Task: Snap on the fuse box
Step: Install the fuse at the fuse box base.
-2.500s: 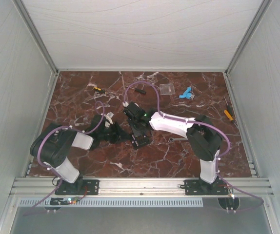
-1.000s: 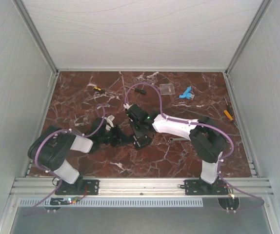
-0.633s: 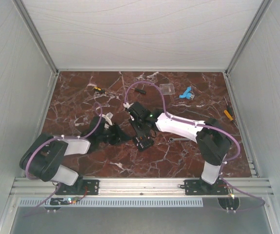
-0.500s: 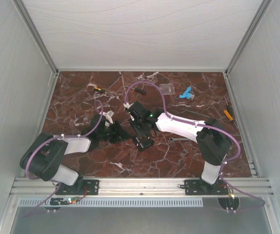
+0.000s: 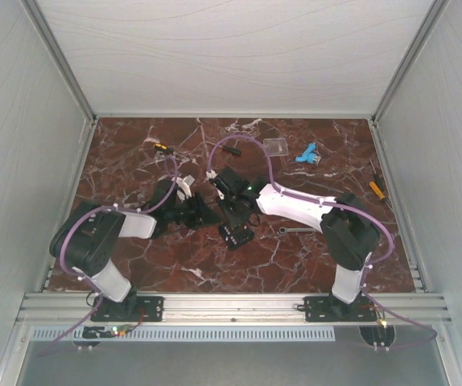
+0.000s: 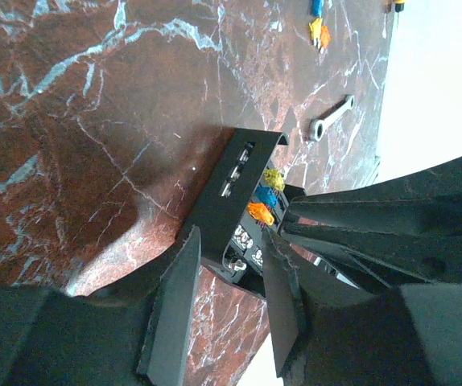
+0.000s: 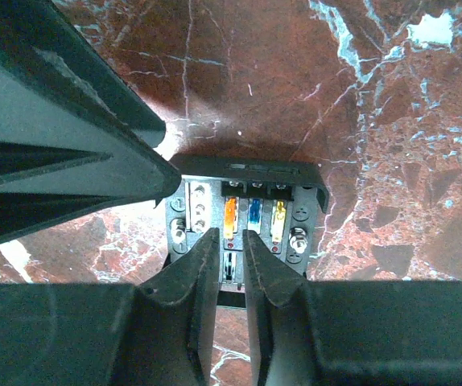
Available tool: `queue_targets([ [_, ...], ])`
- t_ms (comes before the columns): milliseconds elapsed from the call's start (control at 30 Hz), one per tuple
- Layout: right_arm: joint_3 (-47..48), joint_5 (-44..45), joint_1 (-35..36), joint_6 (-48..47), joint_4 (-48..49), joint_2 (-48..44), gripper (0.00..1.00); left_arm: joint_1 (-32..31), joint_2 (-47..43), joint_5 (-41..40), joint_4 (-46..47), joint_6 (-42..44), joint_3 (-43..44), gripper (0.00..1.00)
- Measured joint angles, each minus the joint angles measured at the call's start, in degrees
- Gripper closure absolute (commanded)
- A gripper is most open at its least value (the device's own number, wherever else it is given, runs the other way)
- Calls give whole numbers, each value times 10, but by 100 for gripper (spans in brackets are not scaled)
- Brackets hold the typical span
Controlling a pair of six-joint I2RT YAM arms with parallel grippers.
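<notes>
The fuse box (image 5: 236,236) lies on the marble surface (image 5: 134,165) between the arms, near the middle. It shows orange, blue and yellow fuses, and any print on it is too small to read.

The left pincer (image 6: 229,241) is spread and stands just left of the box, not touching it. The right pincer (image 7: 229,243) hangs over the box's near edge with only a slit between its fingers. Whether it nips the box I cannot tell.

In the left wrist view the right pincer's black fingers hide the box's right part. A silver wrench (image 5: 291,230) lies to the right. A clear plate (image 5: 275,146) and a blue piece (image 5: 306,154) lie far right.

Half a second earlier the left arm sat lower and nearer. The box has kept its spot.
</notes>
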Motion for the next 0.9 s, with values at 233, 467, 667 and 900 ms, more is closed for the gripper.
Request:
queue_targets([
  [233,7,-6,0,0,-12,19,87,-7,31,26,10,2,4,65],
  [467,25,-12,-1,4,-18,28,89,-10,45,36,23,1,4,68],
  [667,25,-10,-3,7,-31,37,89,-10,56,39,29,-1,2,70],
  [900,25,-6,-3,11,-37,41,95,-10,57,41,34,-5,-5,70],
])
